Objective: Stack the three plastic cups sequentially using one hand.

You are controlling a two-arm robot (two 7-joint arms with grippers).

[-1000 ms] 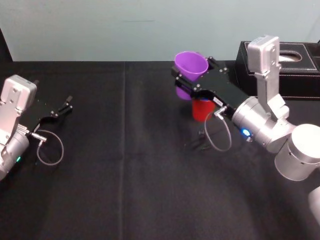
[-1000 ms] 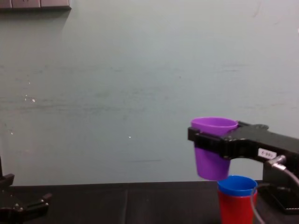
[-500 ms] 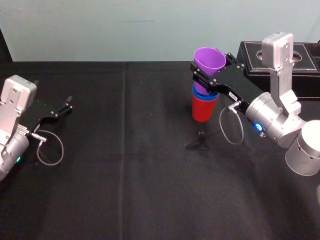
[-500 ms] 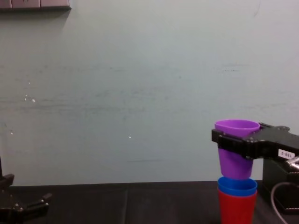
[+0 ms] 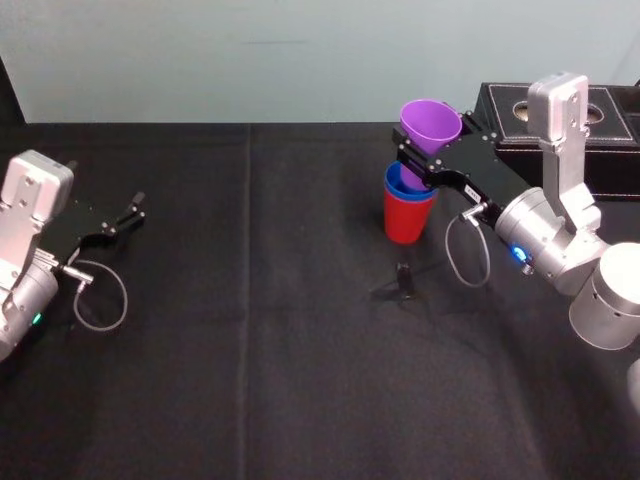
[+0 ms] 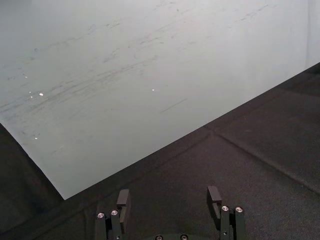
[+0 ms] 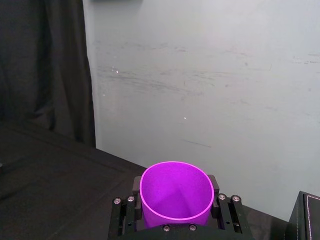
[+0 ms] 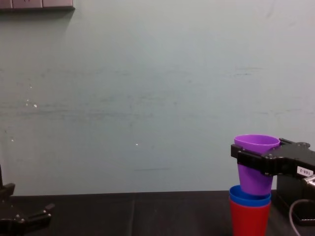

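Right gripper (image 5: 428, 162) raised, fingers clamped; left gripper (image 5: 128, 212) parked, spread.

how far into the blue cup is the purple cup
Barely in: the purple cup has its base just inside the blue cup; the rest stands above, held by the right gripper.

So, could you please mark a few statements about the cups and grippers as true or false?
1. The blue cup sits nested in the red cup. True.
2. The left gripper holds the purple cup. False: the right gripper is shut on it, and the left gripper lies open at the table's left side.
3. The purple cup is held mouth up over the blue cup. True.
4. The red cup lies on its side. False: it stands upright on the table.
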